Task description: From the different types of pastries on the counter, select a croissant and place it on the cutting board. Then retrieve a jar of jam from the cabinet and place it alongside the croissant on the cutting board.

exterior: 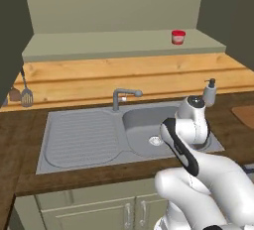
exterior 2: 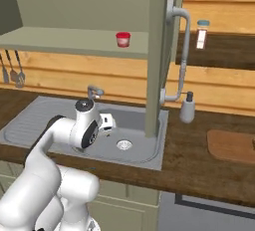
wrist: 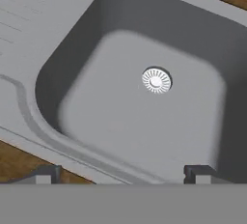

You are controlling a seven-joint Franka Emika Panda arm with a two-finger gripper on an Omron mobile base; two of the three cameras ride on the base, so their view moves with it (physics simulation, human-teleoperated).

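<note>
Gripper (wrist: pixel 120 174): jaws stand wide apart with nothing between them; in the hand view the two dark tips rise at the bottom edge, far from each other, over the near rim of the sink.
Arm: folded over the sink, the hand pointing down toward the basin; in the right base view the hand sits just above the sink's near side.
Sink (exterior: pixel 79 140): grey, with a ribbed draining side on the left and a deep basin on the right; a round drain (wrist: pixel 156 80) lies in the basin floor.
Tap (exterior: pixel 124 95): grey, at the back edge of the sink, spout pointing right.
Jar (exterior: pixel 178 36): small, red, whitish label, upright on the pale shelf of the cabinet, toward the shelf's right end and well apart from the gripper.
Cabinet (exterior 2: pixel 74 6): olive grey-green, open above the sink; its shelf carries the jar.
Board (exterior 2: pixel 233 146): light brown, rounded corners, flat on the counter to the right of the sink; part of it is cut off by the frame edge. No croissant can be made out on the part that shows.
Counter (exterior 2: pixel 189 165): dark brown planks, around the sink.
Soap bottle (exterior: pixel 210 92): grey with a dark pump, standing behind the sink's right corner.
Utensils (exterior: pixel 24 92): hanging on the wall at the left, above the counter.
Shaker (exterior 2: pixel 201 34): clear, blue cap, far right in the right base view.
</note>
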